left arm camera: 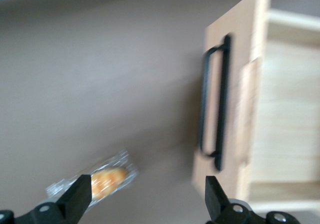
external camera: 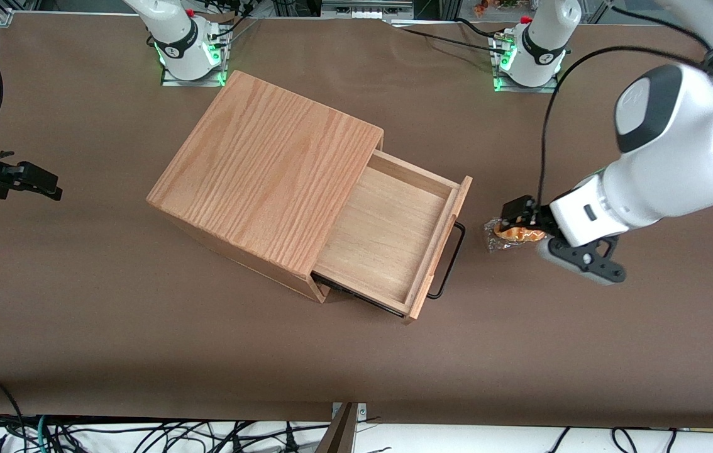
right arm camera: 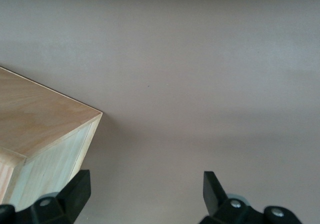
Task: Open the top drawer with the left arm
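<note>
The top drawer (external camera: 388,233) stands pulled well out of the oak-grain box (external camera: 268,170), and its pale-wood inside is bare. Its thin black wire handle (external camera: 451,261) runs along the front panel. In the left wrist view the front panel (left arm camera: 240,84) and the handle (left arm camera: 220,99) show, blurred. My left gripper (external camera: 514,223) hovers in front of the drawer, a short way off the handle and not touching it. The gripper (left arm camera: 147,196) is open, with nothing held between its fingers (left arm camera: 80,196).
A clear-wrapped orange snack (external camera: 501,234) lies on the brown table (external camera: 143,327) just under the gripper; in the wrist view the snack (left arm camera: 107,179) sits beside one fingertip. The arm bases (external camera: 190,47) stand at the table's edge farthest from the front camera.
</note>
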